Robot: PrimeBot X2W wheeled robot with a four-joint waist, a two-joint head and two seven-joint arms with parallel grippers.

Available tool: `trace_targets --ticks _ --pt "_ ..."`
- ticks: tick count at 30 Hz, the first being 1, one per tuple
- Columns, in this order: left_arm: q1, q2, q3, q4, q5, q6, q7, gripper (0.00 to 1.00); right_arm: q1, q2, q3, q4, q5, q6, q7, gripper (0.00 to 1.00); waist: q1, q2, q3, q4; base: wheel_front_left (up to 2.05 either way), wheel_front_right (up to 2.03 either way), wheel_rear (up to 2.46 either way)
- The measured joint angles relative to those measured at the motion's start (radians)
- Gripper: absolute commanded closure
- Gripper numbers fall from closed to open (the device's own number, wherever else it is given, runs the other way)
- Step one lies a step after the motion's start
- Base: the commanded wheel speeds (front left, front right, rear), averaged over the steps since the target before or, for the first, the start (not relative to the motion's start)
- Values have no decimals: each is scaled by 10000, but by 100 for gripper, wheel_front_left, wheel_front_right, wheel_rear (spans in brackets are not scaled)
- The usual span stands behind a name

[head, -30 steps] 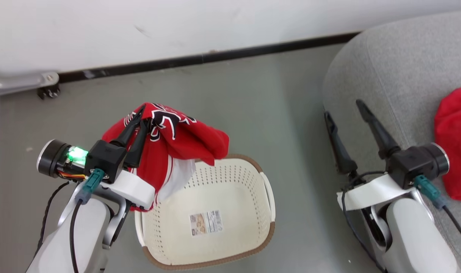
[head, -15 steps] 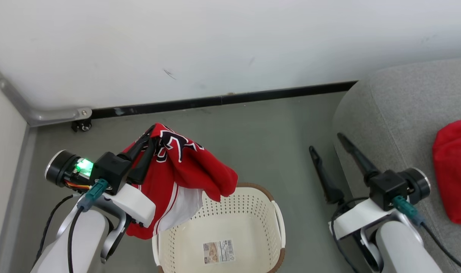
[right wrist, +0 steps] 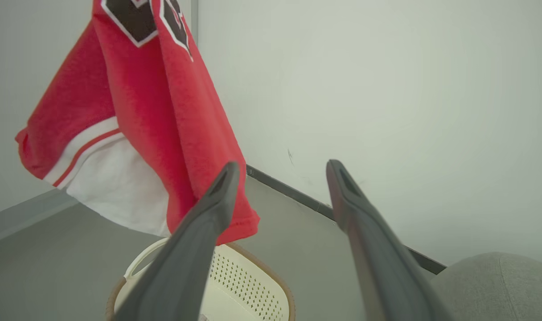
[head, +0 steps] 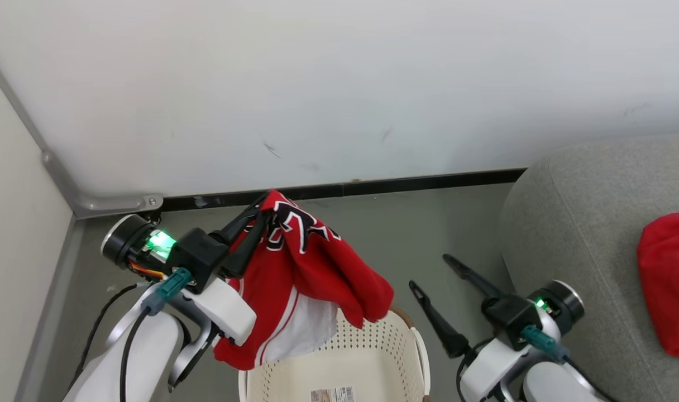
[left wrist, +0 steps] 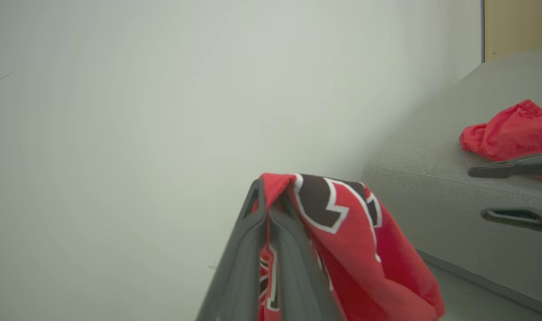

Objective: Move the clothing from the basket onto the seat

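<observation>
- The left gripper (head: 264,202) is clamped tight on the jersey (head: 317,262), its two dark fingers pressed together with a fold of red cloth pinched at the tips.
- The jersey hangs in the air from that pinch (black-and-white lettering uppermost, white-striped trim and a white panel at the bottom), draping down past the pale wrist.
- Its lowest folds hang over the far rim of the basket (head: 421,352). The right wrist view puts the cloth just above the rim, but a finger hides whether the two touch.
- The cream perforated basket stands on the grey floor (head: 406,223) between the two arms, with a paper label (head: 333,395) on its bottom at the lower edge of the head view.
- The right gripper (head: 429,272) is spread wide and grasps nothing. Its fingers point towards the wall (head: 339,84) over the floor, between the basket and the seat (head: 585,234).
- The plain red garment (head: 669,279) lies crumpled on the light-grey seat at the right, well apart from the jersey.
- A black baseboard (head: 429,181) runs along the foot of the wall behind the jersey.
- A green light (head: 161,243) glows on the left wrist.
</observation>
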Motion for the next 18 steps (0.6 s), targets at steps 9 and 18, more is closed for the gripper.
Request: trace_targets --ticks 9,18 --pt "-262 -130 -430 -548 -61 -234 339 100 -40 -222 1271 230 439 0 173 0 0 0 -512 141 0 0 0" --pt "-430 -176 -872 -1011 -180 -334 790 100 -355 -125 2173 454 869 2 173 0 0 0 -859 289 0 0 0"
